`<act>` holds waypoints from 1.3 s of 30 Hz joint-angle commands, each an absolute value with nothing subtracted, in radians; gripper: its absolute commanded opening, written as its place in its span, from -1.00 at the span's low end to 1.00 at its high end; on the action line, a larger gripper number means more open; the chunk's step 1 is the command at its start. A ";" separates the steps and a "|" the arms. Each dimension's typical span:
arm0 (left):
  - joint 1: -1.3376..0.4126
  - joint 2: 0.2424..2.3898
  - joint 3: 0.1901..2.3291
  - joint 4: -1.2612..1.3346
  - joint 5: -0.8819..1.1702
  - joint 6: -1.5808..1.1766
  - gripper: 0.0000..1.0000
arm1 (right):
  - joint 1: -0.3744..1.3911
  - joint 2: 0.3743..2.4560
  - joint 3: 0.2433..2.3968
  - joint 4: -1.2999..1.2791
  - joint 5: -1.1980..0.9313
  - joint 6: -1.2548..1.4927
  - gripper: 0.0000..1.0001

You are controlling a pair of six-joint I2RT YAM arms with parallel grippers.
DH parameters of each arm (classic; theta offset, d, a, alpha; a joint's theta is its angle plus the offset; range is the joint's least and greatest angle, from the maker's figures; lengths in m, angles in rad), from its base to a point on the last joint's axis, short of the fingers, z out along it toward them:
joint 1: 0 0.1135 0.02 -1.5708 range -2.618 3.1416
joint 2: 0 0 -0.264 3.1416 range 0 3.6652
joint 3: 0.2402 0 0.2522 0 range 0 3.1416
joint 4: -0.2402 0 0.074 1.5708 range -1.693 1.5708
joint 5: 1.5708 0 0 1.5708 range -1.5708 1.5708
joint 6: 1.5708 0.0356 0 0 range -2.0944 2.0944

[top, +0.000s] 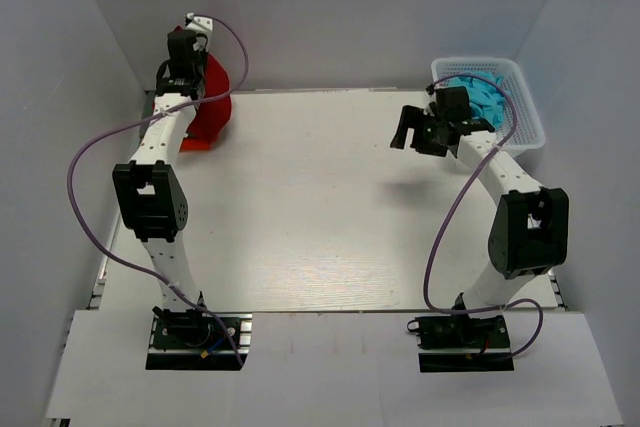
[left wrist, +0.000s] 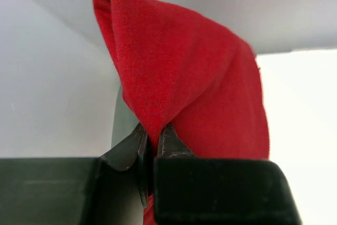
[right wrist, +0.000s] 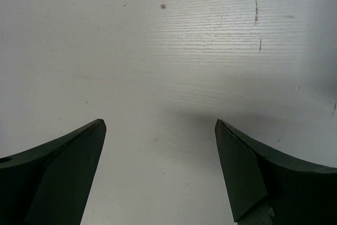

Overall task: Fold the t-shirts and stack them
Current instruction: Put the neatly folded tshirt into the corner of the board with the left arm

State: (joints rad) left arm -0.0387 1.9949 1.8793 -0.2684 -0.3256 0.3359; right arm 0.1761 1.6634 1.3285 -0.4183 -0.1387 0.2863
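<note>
So the left gripper is clamped tight on the dark red t-shirt, held up at the tabletop's far left corner. The hem maybe touches the surface, hard to tell. The right gripper hangs with its jaws wide apart near the far right corner, just beside the white basket holding turquoise t-shirts. There's lots of bare tabletop between the arms.

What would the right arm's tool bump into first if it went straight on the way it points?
Probably just the bare white table: the right tool is open and aimed down at it, and nothing shows between its tips and the tabletop.
</note>
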 commanded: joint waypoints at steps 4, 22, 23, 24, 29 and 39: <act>-0.035 1.953 2.008 -0.249 -0.195 0.322 -1.00 | 0.173 1.704 1.417 -0.428 -0.164 0.278 0.81; 0.101 2.120 2.029 -0.189 -0.206 0.210 -1.00 | 0.173 1.802 1.578 -0.526 -0.138 0.290 0.81; 0.115 2.129 2.039 -0.189 -0.215 0.195 -1.00 | 0.173 1.805 1.588 -0.531 -0.135 0.287 0.81; 0.115 2.149 2.051 -0.189 -0.227 0.180 -1.00 | 0.173 1.807 1.591 -0.543 -0.126 0.288 0.81; 0.179 2.217 2.111 -0.199 -0.282 0.160 -1.00 | 0.173 1.821 1.606 -0.555 -0.117 0.302 0.81; 0.253 2.309 2.206 -0.267 -0.258 0.075 -0.99 | 0.178 1.876 1.649 -0.580 -0.144 0.337 0.81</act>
